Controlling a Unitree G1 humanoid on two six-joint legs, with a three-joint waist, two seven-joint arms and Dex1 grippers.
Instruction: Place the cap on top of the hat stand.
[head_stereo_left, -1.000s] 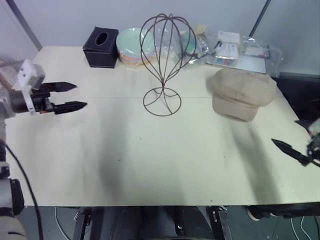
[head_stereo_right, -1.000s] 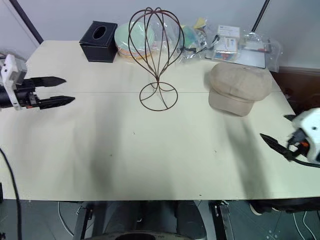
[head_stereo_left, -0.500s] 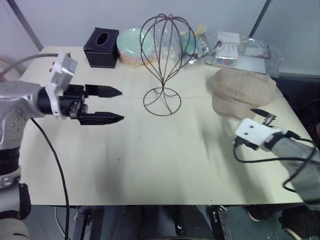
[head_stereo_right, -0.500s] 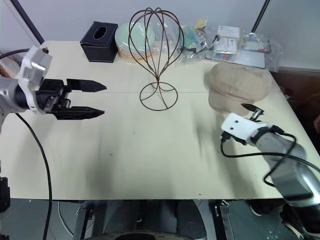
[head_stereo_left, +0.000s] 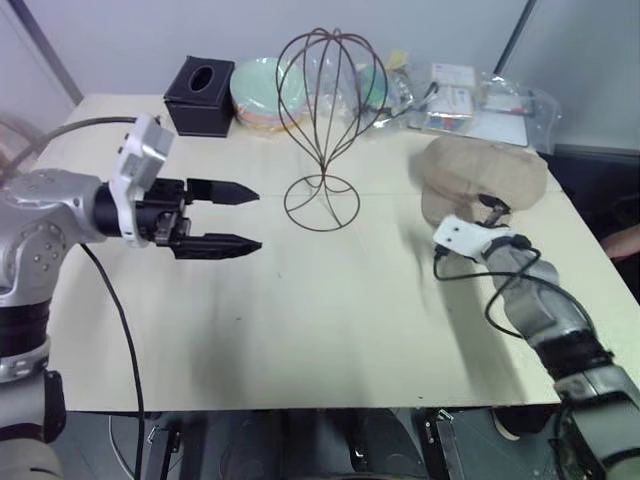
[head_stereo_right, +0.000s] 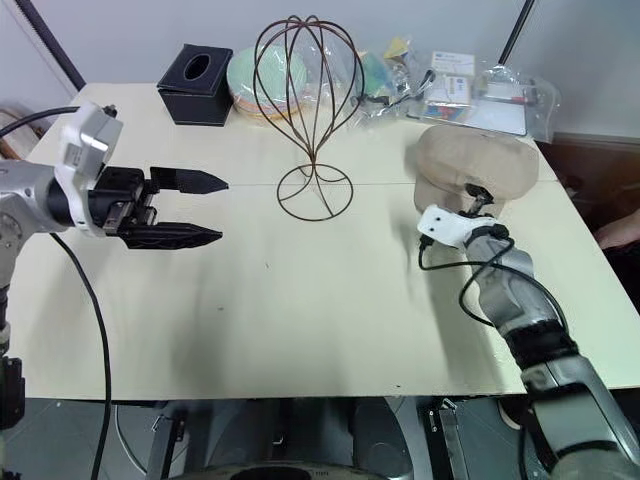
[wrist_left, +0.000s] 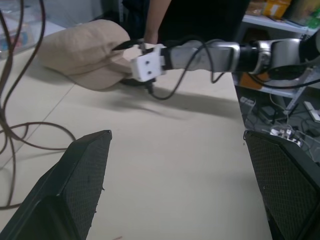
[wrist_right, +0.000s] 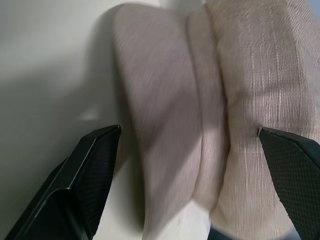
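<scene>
You have bare table (head_stereo_left: 320, 330) across the frame's lower half. The hat stand (head_stereo_left: 330, 130) stands upper centre (thin wire, easily snagged), clutter (head_stereo_left: 470, 100) crowding behind it.

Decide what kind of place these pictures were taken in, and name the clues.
Probably a robotics lab or test room: a plain table set with props, a wire hat stand and cap, and cluttered shelving with loose cables behind.

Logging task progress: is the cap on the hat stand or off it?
Off. The cap lies on the table, right of the bare hat stand.
</scene>
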